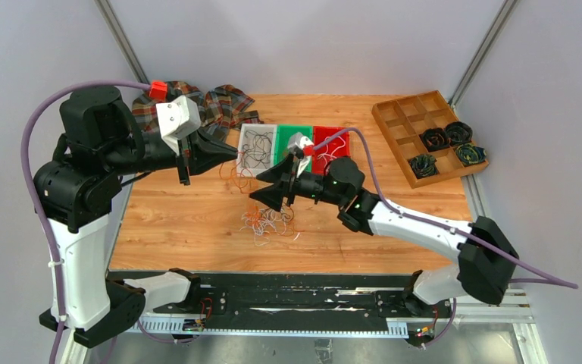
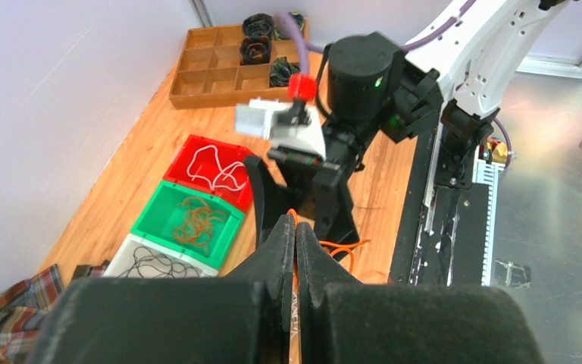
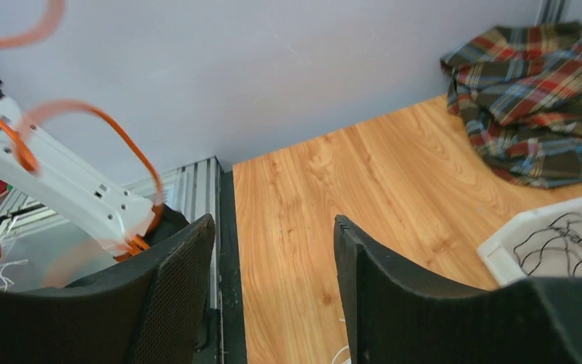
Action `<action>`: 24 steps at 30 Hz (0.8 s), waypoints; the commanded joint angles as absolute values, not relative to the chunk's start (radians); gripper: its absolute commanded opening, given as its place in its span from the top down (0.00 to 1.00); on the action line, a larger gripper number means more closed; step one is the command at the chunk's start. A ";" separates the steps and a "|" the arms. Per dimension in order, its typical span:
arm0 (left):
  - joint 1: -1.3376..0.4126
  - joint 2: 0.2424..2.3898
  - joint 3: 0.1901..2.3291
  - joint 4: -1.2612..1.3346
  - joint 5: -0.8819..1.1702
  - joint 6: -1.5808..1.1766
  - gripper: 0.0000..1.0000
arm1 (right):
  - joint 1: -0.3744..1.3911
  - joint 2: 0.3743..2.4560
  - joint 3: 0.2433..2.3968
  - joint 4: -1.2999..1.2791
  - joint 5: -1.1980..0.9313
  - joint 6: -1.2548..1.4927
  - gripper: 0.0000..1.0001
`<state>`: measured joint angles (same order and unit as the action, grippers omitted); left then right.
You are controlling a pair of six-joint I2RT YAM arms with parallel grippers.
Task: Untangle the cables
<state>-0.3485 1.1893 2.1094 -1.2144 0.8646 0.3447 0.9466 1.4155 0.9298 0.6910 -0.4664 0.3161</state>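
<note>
The cables (image 1: 269,221) lie in a loose bunch of thin white, orange and black strands on the tabletop (image 1: 189,220). The bunch is near the middle, on the side closer to the arm bases. Both end effectors are farther back than the bunch and neither one touches it. The left end effector (image 2: 295,227) is squeezed tight, with only a thin line between its fingers. It pinches one orange cable (image 2: 341,246), which drops away from its tip. The right end effector (image 3: 273,224) is partly open and holds nothing. It points at the left one, but the left one's tips are well higher. In the right wrist view the orange cable (image 3: 106,121) loops in the air just beside one finger. I cannot tell if it touches that finger. Behind the end effectors three bins sit in a row. The white bin (image 2: 125,254) has black strands in it, the green bin (image 2: 227,227) has orange ones, and the red bin (image 2: 189,144) has a white one. A wooden tray (image 1: 383,114) and a plaid cloth (image 1: 223,106) lie at the far corners.
</note>
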 commanded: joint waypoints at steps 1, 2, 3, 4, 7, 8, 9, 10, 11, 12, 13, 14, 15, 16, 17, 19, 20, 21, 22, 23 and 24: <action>-0.354 1.181 2.120 -1.209 0.862 0.349 1.00 | 0.931 1.324 0.918 0.728 -0.466 0.318 0.40; -0.353 1.184 2.123 -1.209 0.863 0.347 1.00 | 0.931 1.317 0.918 0.723 -0.471 0.316 0.40; -0.354 1.185 2.127 -1.209 0.865 0.345 1.00 | 0.931 1.311 0.917 0.723 -0.476 0.316 0.40; -0.354 1.186 2.130 -1.209 0.867 0.343 1.00 | 0.931 1.307 0.920 0.721 -0.481 0.317 0.40; -0.354 1.191 2.139 -1.209 0.869 0.340 1.00 | 0.931 1.311 0.940 0.723 -0.505 0.339 0.40; -0.354 1.192 2.142 -1.209 0.869 0.338 1.00 | 0.931 1.318 0.948 0.732 -0.510 0.350 0.40; -0.354 1.193 2.144 -1.209 0.870 0.338 1.00 | 0.931 1.332 0.958 0.743 -0.509 0.367 0.40; -0.354 1.193 2.146 -1.210 0.871 0.338 1.00 | 0.931 1.350 0.975 0.754 -0.513 0.383 0.40; -0.354 1.195 2.147 -1.209 0.871 0.336 1.00 | 0.931 1.369 0.991 0.764 -0.521 0.396 0.40; -0.354 1.196 2.148 -1.210 0.871 0.334 1.00 | 0.932 1.387 1.008 0.773 -0.529 0.408 0.40; -0.354 1.196 2.150 -1.209 0.868 0.333 1.00 | 0.934 1.408 1.019 0.789 -0.534 0.420 0.40; -0.354 1.197 2.151 -1.210 0.866 0.333 1.00 | 0.935 1.422 1.029 0.805 -0.541 0.427 0.39; -0.354 1.197 2.152 -1.210 0.864 0.334 1.00 | 0.938 1.433 1.040 0.813 -0.544 0.433 0.39; -0.354 1.195 2.154 -1.208 0.864 0.333 1.00 | 0.941 1.442 1.051 0.816 -0.547 0.435 0.39; -0.354 1.195 2.154 -1.209 0.864 0.333 1.00 | 0.943 1.450 1.059 0.822 -0.549 0.434 0.39; -0.354 1.195 2.153 -1.209 0.866 0.333 1.00 | 0.947 1.469 1.081 0.827 -0.554 0.438 0.39; -0.354 1.195 2.152 -1.209 0.865 0.334 1.00 | 0.949 1.477 1.095 0.827 -0.560 0.441 0.39; -0.354 1.195 2.151 -1.209 0.864 0.334 1.00 | 0.952 1.486 1.106 0.828 -0.565 0.443 0.40; -0.354 1.195 2.150 -1.209 0.864 0.336 1.00 | 0.952 1.496 1.113 0.831 -0.571 0.448 0.41; -0.354 1.195 2.151 -1.210 0.864 0.335 1.00 | 0.953 1.506 1.120 0.836 -0.575 0.453 0.42; -0.354 1.195 2.150 -1.210 0.865 0.336 1.00 | 0.953 1.514 1.124 0.841 -0.579 0.460 0.44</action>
<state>-0.3485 1.1950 2.1319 -1.2144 0.8635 0.3435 0.9474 1.4887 1.0706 0.7731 -0.5392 0.4252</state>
